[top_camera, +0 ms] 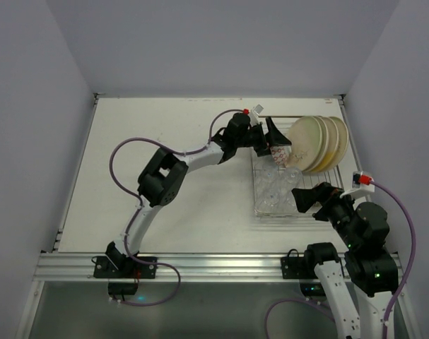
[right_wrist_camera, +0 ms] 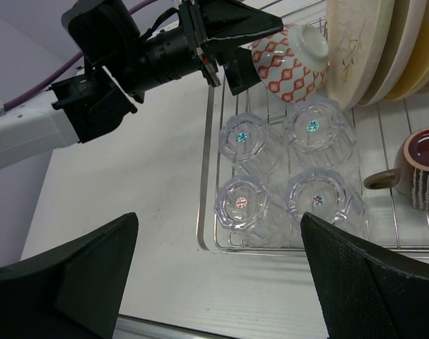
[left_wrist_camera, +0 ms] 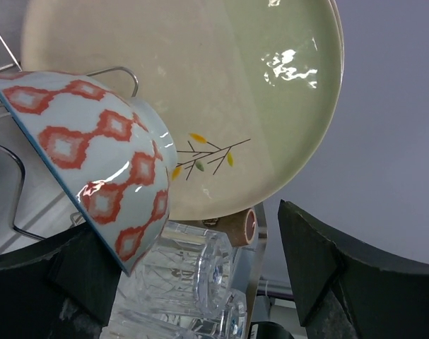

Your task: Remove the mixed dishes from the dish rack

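Left gripper (left_wrist_camera: 193,261) jaws stand apart, straddling the tilted bowl (left_wrist_camera: 94,162) beside the plates (left_wrist_camera: 256,99) in the dish rack (right_wrist_camera: 207,176). Right gripper (right_wrist_camera: 220,226) jaws stand apart above the rack's near edge. The right wrist view shows the brown cup (right_wrist_camera: 422,166), beside four glasses (right_wrist_camera: 312,131).

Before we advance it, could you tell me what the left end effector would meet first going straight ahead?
Probably the red-patterned bowl, tilted in the dish rack just ahead of the left end effector; the cream plate stands behind it.
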Available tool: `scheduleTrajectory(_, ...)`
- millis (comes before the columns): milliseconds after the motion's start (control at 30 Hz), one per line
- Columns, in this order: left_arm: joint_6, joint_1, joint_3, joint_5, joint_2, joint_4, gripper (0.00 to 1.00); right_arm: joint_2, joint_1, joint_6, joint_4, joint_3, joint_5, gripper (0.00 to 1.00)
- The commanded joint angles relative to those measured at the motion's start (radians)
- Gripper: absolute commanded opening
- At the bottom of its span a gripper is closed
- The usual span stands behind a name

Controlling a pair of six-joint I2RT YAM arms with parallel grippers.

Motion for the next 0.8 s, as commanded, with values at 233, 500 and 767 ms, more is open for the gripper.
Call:
scheduleTrajectory(233,-0.109,0.003,0.012,0.081,0.046,0.204,0.75,-0.011,-0.004,-0.02,0.035,-0.016,-0.037,0.99)
scheduleTrajectory(500,-0.137,0.008,0.012,0.104,0.029,0.317,0.59,-0.003,-0.004,-0.028,0.041,-0.019,-0.058,0.99)
scheduleTrajectory(767,-0.149,0.02,0.032,0.125,0.021,0.333,0.46,-0.002,-0.004,-0.032,0.043,-0.019,-0.063,0.99)
